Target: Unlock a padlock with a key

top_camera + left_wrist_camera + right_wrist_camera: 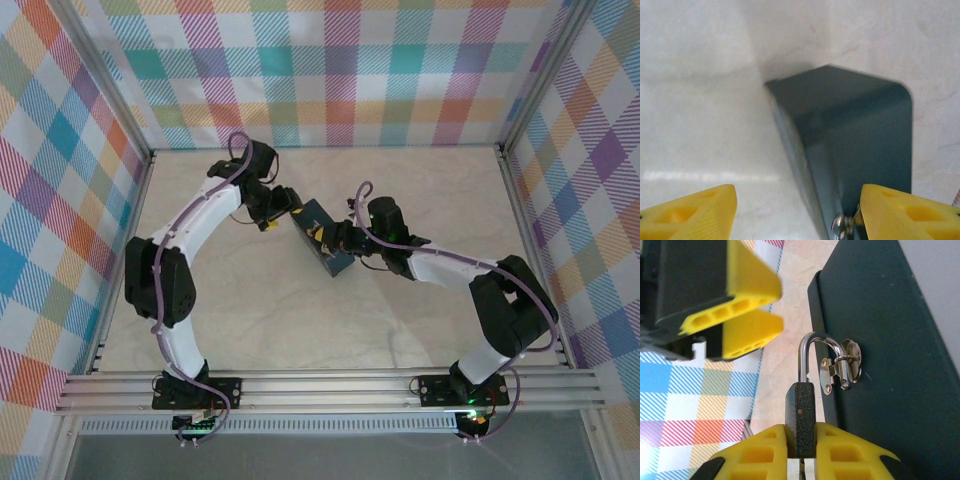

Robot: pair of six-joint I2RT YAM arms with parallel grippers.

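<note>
The padlock, a dark speckled body, is pinched between the yellow fingers of my right gripper, which is shut on it. Its silver shackle stands open: one leg stays in the body, and the free end hooks through the silver hasp on the dark blue tin. My left gripper is open, with the tin's corner between its fingers and a small silver fitting by its right finger. From above, both grippers meet at the tin. The key sticks out of the bottom of the padlock.
The tin lies mid-table on the pale surface. Checked fabric walls and a metal frame enclose the workspace. The left gripper's yellow fingers hang close above the padlock in the right wrist view.
</note>
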